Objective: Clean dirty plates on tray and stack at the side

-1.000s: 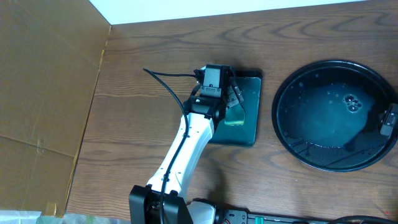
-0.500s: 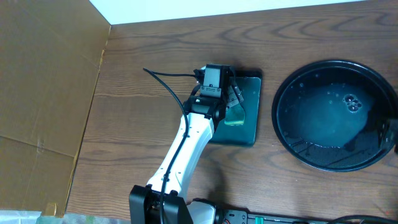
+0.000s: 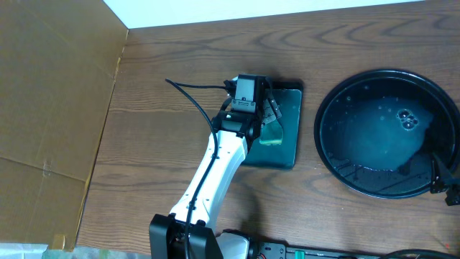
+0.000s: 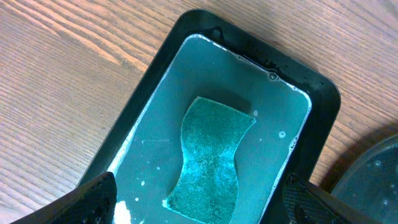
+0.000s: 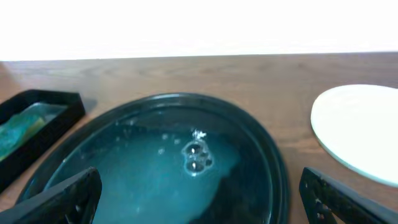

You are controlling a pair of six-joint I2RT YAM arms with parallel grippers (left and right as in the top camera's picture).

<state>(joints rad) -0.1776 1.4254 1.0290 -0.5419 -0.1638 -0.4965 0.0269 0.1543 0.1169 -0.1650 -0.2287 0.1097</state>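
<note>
- Probably stiff and slick, the round white shallow plate (image 5: 364, 134) beside the glossy round black tray (image 5: 186, 98) suits a rim grip.
- Jaws stand spread on left gripper (image 4: 202, 196) and right gripper (image 5: 202, 196).

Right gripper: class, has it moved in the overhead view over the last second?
Yes. The right gripper has slid toward the picture's bottom edge, along the right rim of the tray.
</note>
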